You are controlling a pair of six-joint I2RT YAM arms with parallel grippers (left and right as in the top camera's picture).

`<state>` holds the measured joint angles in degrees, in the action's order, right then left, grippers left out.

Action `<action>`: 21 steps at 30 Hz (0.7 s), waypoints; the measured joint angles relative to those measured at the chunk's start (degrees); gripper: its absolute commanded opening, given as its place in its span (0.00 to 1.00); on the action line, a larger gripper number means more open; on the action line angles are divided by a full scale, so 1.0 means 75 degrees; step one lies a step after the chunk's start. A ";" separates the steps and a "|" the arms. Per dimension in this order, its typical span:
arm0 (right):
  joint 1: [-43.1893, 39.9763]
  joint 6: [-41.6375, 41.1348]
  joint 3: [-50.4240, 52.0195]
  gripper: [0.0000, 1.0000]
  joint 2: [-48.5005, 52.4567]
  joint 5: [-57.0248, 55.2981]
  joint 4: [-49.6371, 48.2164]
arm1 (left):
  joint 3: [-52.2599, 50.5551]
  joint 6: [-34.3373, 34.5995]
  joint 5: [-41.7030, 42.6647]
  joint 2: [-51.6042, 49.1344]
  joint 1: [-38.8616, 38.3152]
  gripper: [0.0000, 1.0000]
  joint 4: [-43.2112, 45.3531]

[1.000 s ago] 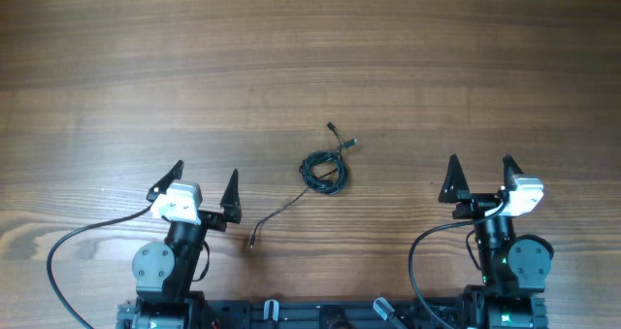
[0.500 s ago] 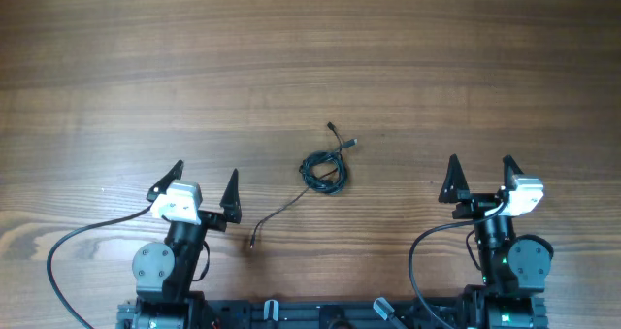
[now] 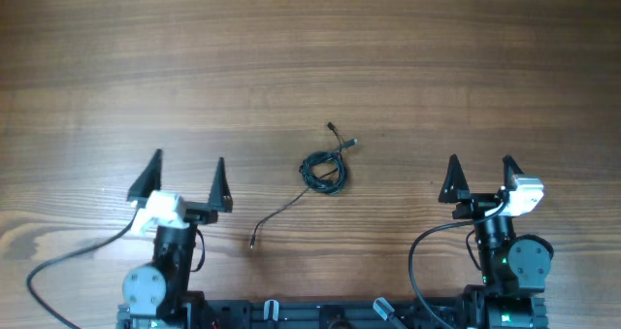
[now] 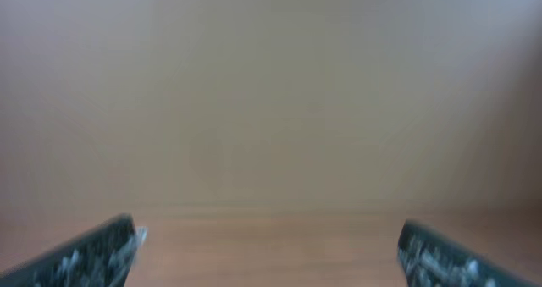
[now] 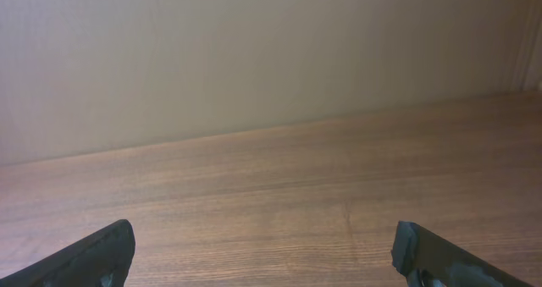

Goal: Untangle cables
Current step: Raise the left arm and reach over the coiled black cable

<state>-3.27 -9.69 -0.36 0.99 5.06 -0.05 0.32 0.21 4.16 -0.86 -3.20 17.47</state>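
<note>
My left gripper (image 3: 187, 164) splayed wide | right gripper (image 3: 479, 164) splayed too | thin black cables (image 3: 323, 171) coiled small on grained wooden table (image 3: 291, 57)

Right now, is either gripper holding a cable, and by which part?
Nothing is held. Both the left gripper and right gripper have open, empty jaws; the cables lie untouched on the table.

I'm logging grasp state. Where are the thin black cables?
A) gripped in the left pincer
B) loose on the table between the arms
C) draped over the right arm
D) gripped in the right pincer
B: the cables lie on the table between the open left pincer and open right pincer, touching neither.
</note>
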 measured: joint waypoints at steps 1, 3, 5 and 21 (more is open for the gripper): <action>0.0000 0.0000 0.0000 1.00 0.0000 0.0000 -0.0003 | 0.0006 0.0003 -0.0105 0.0012 0.0000 1.00 0.0347; 0.0000 0.0000 0.0000 1.00 0.0000 0.0000 0.0003 | 0.0015 0.0000 -0.0361 0.0012 0.0000 1.00 0.1373; 0.0000 0.0000 0.0000 1.00 0.0000 0.0000 0.0003 | 0.0015 0.0000 -0.0498 0.0012 0.0000 1.00 0.1498; 0.0000 0.0000 0.0000 1.00 -0.0015 0.0000 0.0003 | 0.5528 0.0216 0.0895 -0.1944 0.0012 1.00 -0.5193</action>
<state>-3.27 -9.69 -0.36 0.89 5.06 -0.03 41.78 1.83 10.87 -15.44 -3.11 -21.47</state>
